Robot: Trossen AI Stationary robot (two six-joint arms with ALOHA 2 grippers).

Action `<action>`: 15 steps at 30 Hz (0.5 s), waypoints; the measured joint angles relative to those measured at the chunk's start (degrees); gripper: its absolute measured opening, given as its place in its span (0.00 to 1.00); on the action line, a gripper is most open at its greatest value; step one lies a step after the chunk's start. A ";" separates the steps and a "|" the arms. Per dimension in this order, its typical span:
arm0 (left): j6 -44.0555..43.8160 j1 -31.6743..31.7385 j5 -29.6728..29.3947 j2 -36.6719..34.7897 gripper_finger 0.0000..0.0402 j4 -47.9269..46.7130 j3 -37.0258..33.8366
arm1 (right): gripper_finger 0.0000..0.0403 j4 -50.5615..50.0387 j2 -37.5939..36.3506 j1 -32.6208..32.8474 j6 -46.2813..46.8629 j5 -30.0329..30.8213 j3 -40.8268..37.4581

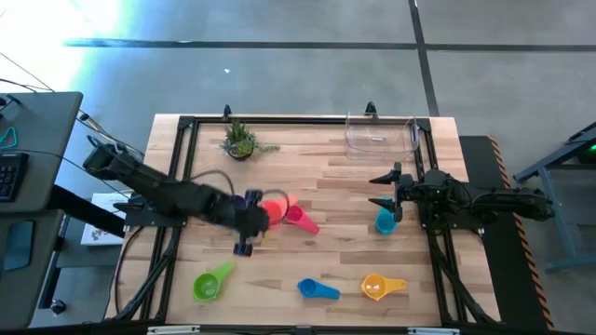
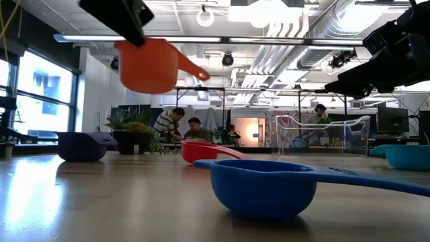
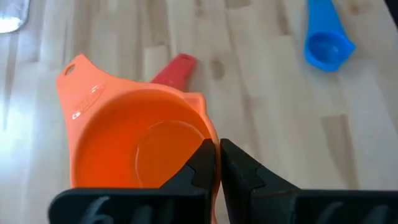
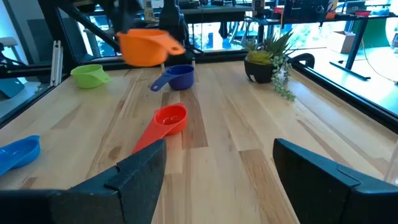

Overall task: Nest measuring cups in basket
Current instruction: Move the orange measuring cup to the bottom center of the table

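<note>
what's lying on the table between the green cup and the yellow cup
In the high view, the blue cup lies between the green cup and the yellow cup.

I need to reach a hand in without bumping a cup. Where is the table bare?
Bare wood lies between the plant and the basket, and between the pink cup and the teal cup. Crowded: mid-left, where the left gripper holds the orange cup; green, blue and yellow cups line the near edge.

Light wooden table (image 1: 354, 270), black metal frame (image 1: 307, 122) along its edges. Resting on it: potted plant (image 1: 239, 141) upper left, clear basket (image 1: 380, 133) upper right, red-pink cup (image 1: 300, 219) centre, teal cup (image 1: 385, 221) right. Lower edge, left to right: green cup (image 1: 209, 284), blue cup (image 1: 315, 289), yellow cup (image 1: 378, 288).
</note>
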 joint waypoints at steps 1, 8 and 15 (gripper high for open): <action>-1.07 -1.78 -1.38 0.45 0.02 0.97 -0.22 | 0.71 0.00 0.00 0.00 0.01 0.00 0.00; -5.67 -11.05 -10.42 5.31 0.02 4.30 -0.74 | 0.71 -0.01 0.00 0.00 0.01 0.00 0.00; -5.61 -14.19 -11.86 14.31 0.02 12.71 -0.74 | 0.71 -0.02 0.00 0.00 0.02 0.00 0.00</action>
